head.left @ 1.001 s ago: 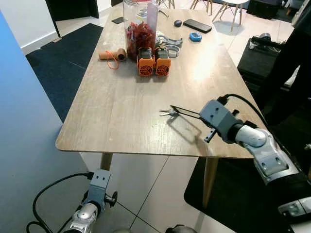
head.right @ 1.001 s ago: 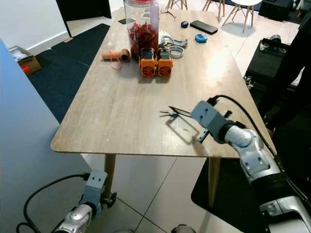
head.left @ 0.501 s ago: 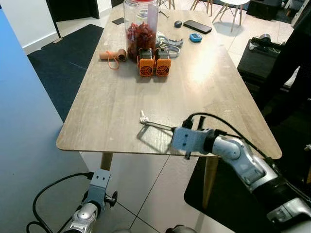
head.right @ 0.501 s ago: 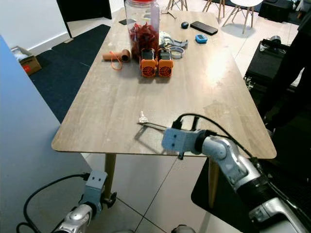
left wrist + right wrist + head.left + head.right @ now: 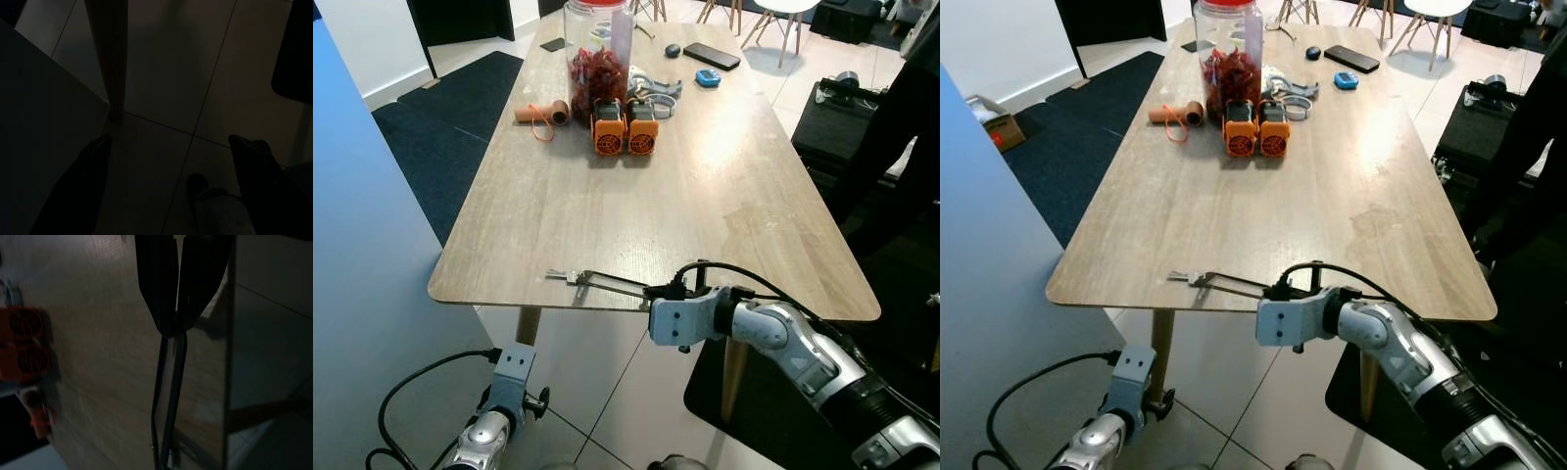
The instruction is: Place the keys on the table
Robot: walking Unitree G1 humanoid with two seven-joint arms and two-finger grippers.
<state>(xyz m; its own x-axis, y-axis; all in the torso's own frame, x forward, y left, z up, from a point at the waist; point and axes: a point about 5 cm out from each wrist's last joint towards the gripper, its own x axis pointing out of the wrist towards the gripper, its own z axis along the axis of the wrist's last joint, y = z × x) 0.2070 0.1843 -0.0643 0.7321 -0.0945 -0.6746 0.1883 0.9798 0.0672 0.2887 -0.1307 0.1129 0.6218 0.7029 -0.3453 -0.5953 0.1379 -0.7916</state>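
Head stereo pair down over table [image 5: 724, 166]; wrist views close, dark.

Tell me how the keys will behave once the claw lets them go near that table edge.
The keys look small, so probably light. They hang loose at the right claw tips, so they'll likely flop. Close to the table edge, a nudge might tip them off.

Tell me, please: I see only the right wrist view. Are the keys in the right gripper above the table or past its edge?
Observer: Above it. The right gripper holds the keys just inside the table's near edge, close to its left corner.
Operator: Do they touch the wood?
Observer: I cannot tell. Their shadow lies close under them, so they look low.
Operator: Where is the left gripper?
Observer: The left gripper hangs open below the table, beside a table leg.
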